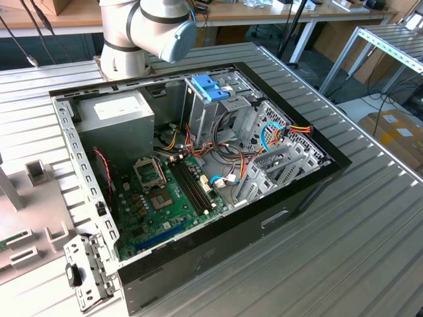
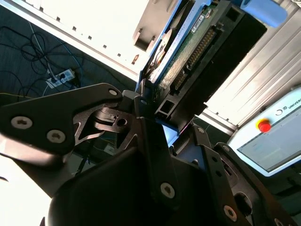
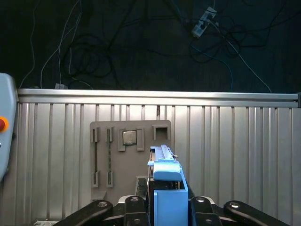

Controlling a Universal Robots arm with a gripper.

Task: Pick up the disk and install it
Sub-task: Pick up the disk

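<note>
One disk [image 2: 190, 49] end hidden between jaws.

The gripper [image 2: 153, 107] clamps the disk [image 2: 197, 49] by one end

1. The exterior view stands off the arm [image 1: 152, 26], high and angled down on the whole open computer case [image 1: 304, 191] and the ribbed table [image 1: 370, 251].
2. The first wrist view looks past the gripper [image 3: 164, 209] and its held disk [image 3: 167, 195] onto the table, with the floor [image 3: 141, 42] beyond.
3. The second wrist view sits tight against the gripper [image 2: 157, 117], sighting along the disk [image 2: 193, 52].
4. Both wrist views share disk, table and pendant [image 3: 4, 127].
</note>
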